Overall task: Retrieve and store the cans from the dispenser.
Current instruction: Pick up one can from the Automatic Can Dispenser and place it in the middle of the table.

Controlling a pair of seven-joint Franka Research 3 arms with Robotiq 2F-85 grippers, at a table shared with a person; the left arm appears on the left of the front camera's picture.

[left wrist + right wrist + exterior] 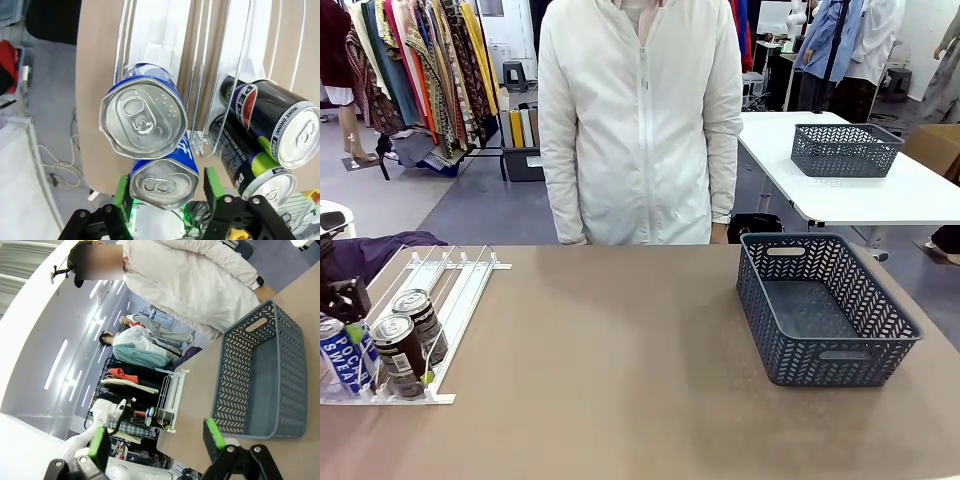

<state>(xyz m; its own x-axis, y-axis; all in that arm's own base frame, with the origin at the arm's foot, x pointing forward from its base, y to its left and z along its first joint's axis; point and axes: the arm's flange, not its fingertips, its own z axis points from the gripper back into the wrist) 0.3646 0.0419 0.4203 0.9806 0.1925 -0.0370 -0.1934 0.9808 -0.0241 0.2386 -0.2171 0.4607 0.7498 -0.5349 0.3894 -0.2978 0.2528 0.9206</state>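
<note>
One brown flat table [620, 400] carries the work items. A person in a white zipped jacket [640, 120] stands at its far edge.

One dark grey lattice plastic basket [830, 358] sits on the right half of the table. A second basket of the same type [845, 150] rests on a white table behind.

The white sloped dispenser of parallel wire rails [450, 285] lies at the left end of the table. In the front view its left lanes are cut off by the picture edge and partly covered by the left arm. In the right wrist view it is small and distant [172, 395], and its contents cannot be made out there.

Four slim drink cans lie at its low end. The upper blue can [142, 117] touches the lower blue can [165, 182]. Two black cans with green marks [272, 125] lie beside them. The silver top of the nearer one is partly hidden by a finger.

The left gripper [167, 190] has one green pad on each side of the lower blue can, very close to its wall. The pads are not yet pressing on it. The right gripper [156, 437] has its fingers spread wide above the table, pointing level toward the table's left end.
</note>
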